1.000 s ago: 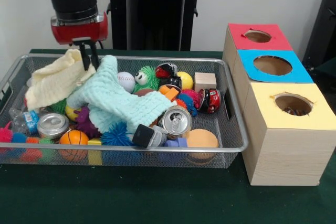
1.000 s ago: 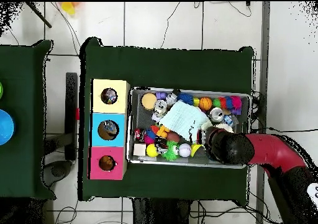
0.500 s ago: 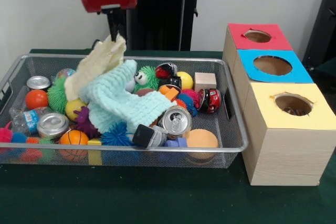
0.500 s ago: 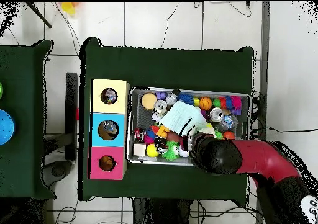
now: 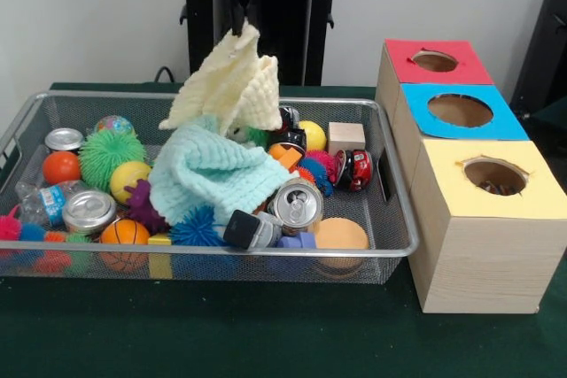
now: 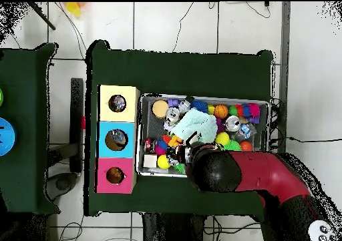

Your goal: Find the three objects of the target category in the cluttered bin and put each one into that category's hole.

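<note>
Front view: my hand (image 5: 239, 8) is pinched shut on the top corner of the cream cloth (image 5: 229, 86), which hangs above the wire bin (image 5: 390, 219), its lower edge touching the mint cloth (image 5: 208, 174). Right of the bin stands the three-hole box (image 5: 478, 210). Overhead view: my arm (image 6: 260, 175) covers the bin's near side; the mint cloth (image 6: 198, 125) lies mid-bin.

Pale yellow cloth (image 5: 232, 84): waffle-textured, hangs crumpled from gripper (image 5: 239, 19), pinched at its top corner, lifted above bin (image 5: 394, 219); lower edge just over mint cloth (image 5: 211, 174). Mint cloth: same knit, lies bunched mid-bin on top of clutter. Box w/ 3 holes beside bin: red (image 5: 435, 61), blue (image 5: 460, 110), yellow (image 5: 494, 176).
</note>
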`<state>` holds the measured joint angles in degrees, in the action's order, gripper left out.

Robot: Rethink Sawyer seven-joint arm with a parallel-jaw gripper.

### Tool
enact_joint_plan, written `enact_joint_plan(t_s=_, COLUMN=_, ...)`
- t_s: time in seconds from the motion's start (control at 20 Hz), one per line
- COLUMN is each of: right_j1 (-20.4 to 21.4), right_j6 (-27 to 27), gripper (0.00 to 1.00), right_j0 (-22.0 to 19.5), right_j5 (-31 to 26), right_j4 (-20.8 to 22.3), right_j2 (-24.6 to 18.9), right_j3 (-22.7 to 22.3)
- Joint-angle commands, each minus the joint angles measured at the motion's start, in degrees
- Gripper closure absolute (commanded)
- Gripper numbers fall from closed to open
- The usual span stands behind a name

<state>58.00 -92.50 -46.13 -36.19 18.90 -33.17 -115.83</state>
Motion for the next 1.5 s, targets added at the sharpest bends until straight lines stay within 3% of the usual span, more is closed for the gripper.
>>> enact_joint_plan(t_s=0.05, right_j1=1.3, right_j6=-5.2, gripper=0.00, right_j0=0.2, right_j5=-3.1, right_j4=-1.6, right_j2=3.8, right_j3=-2.2)
enact_joint_plan(t_s=0.4, right_j1=0.3, right_j6=-4.3, gripper=0.00, right_j0=-0.5, right_j5=0.3, right_j4=-1.0, right_j2=3.9, right_j3=-3.0)
enact_joint_plan(t_s=0.6, right_j1=-3.1, right_j6=-4.2, gripper=0.00, right_j0=-0.7, right_j5=3.9, right_j4=0.5, right_j2=4.5, right_j3=-2.5)
enact_joint_plan(t_s=0.95, right_j1=-5.3, right_j6=-2.1, gripper=0.00, right_j0=0.2, right_j5=4.8, right_j4=7.4, right_j2=8.1, right_j3=2.1)
enact_joint_plan(t_s=1.3, right_j1=-12.1, right_j6=3.5, gripper=0.00, right_j0=-4.2, right_j5=4.1, right_j4=10.0, right_j2=6.6, right_j3=7.0)
enact_joint_plan(t_s=1.5, right_j1=-13.7, right_j6=4.8, gripper=0.00, right_j0=-5.3, right_j5=3.2, right_j4=11.9, right_j2=6.0, right_j3=8.9)
